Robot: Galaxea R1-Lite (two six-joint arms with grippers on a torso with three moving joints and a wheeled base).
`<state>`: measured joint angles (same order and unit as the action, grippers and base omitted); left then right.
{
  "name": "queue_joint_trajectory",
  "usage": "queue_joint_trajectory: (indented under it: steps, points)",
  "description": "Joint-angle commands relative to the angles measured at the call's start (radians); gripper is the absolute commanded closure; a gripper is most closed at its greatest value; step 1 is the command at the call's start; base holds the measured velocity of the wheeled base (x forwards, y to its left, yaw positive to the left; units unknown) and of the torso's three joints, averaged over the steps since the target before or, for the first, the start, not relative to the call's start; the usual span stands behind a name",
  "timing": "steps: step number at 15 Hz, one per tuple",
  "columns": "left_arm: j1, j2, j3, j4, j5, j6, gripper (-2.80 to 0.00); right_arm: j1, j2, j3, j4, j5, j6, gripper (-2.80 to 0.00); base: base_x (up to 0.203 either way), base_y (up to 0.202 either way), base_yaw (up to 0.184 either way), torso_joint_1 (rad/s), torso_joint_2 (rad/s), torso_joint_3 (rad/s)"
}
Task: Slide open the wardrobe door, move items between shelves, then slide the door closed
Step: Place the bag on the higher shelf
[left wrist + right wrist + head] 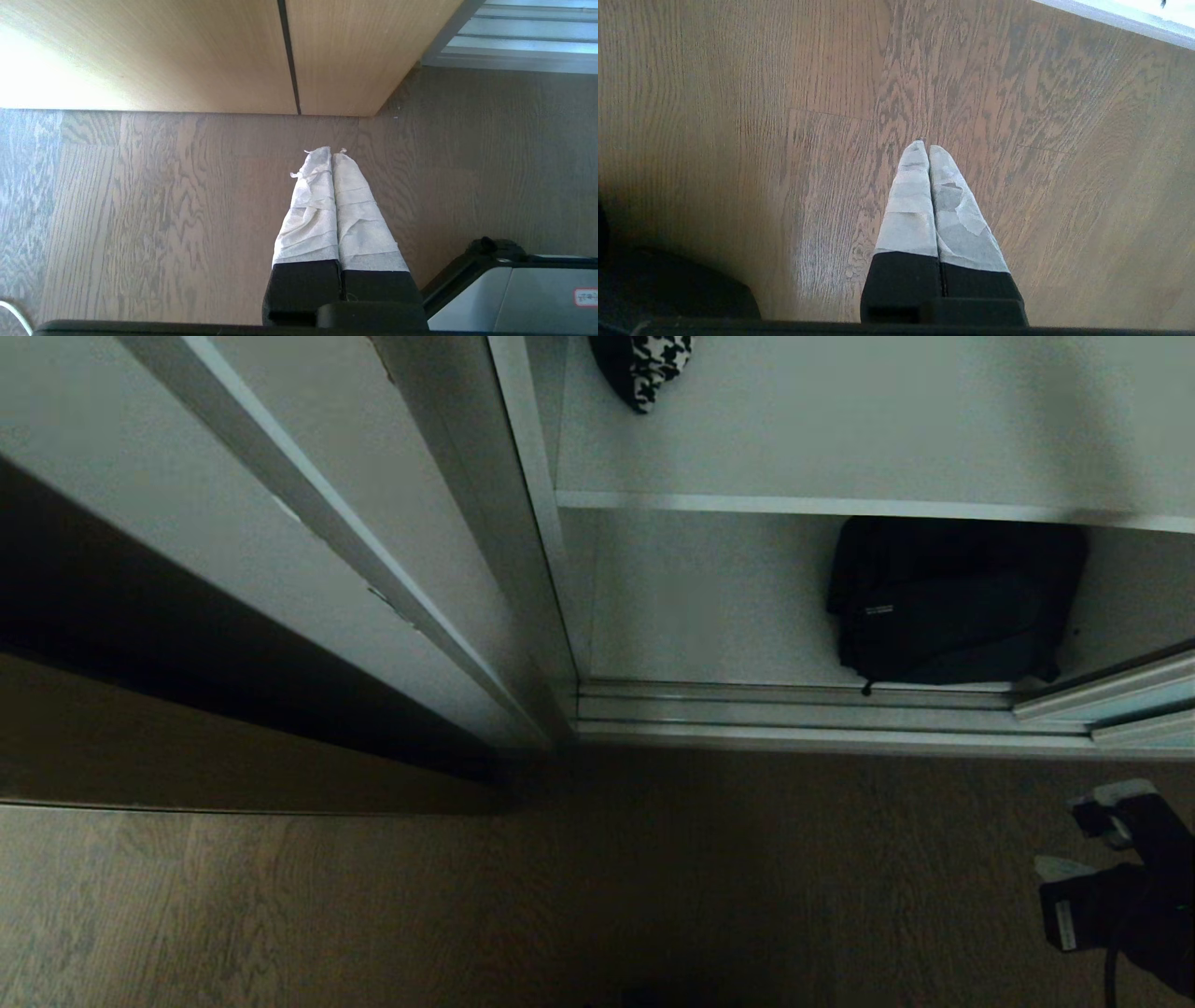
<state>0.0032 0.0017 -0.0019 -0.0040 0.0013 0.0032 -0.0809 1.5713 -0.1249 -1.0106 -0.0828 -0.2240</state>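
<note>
The wardrobe stands open in the head view. The black fabric bag (943, 602) lies on the wardrobe's bottom board, under a white shelf (840, 506). On that shelf, at the top edge of the view, sits the houndstooth cloth (644, 369). The lower corner of the frosted sliding door (1120, 695) shows at the far right on its silver tracks (794, 709). My right arm (1139, 887) is low at the right, in front of the wardrobe. Its gripper (926, 145) is shut and empty over the wood floor. The left gripper (332, 150) is also shut and empty, pointing nearly level.
Tall pale panels (280, 523) stand left of the opening. A light wood cabinet front (187, 56) with a dark seam stands ahead of the left gripper. Wood floor (560, 896) runs along the wardrobe's front. Part of the robot's base (514, 289) is beside the left gripper.
</note>
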Motion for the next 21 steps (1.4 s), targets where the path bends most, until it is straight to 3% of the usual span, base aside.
queue_joint_trajectory:
  steps: [1,3,8,12,16,21]
  points:
    - [0.001,0.001,-0.001,-0.001,0.000,0.000,0.00,0.000,0.027,0.000,-0.041,0.000,-0.032,0.00,0.000,0.000,0.000,0.000,0.00,0.000]
    - [0.001,0.001,-0.001,-0.001,0.000,0.000,0.00,-0.003,0.059,0.003,-0.115,0.002,-0.104,0.00,0.000,0.000,0.000,0.000,0.00,0.000]
    - [0.001,0.001,0.000,-0.001,0.000,0.000,0.00,-0.037,0.080,0.012,-0.177,0.088,-0.397,0.00,0.000,0.000,0.000,0.000,0.00,0.000]
    - [0.000,0.001,0.000,-0.001,0.000,0.000,0.00,-0.123,0.102,0.014,-0.195,0.202,-0.683,0.00,0.000,0.000,0.000,0.000,0.00,0.000]
    - [0.001,0.001,0.000,-0.001,0.000,0.000,0.00,-0.210,0.167,-0.144,-0.276,0.400,-0.953,0.00,0.000,0.000,0.000,0.000,0.00,0.000]
    - [0.000,0.001,0.000,-0.001,0.000,0.000,0.00,-0.200,0.237,-0.165,-0.391,0.446,-1.066,0.00,0.000,0.000,0.000,0.000,0.00,0.000]
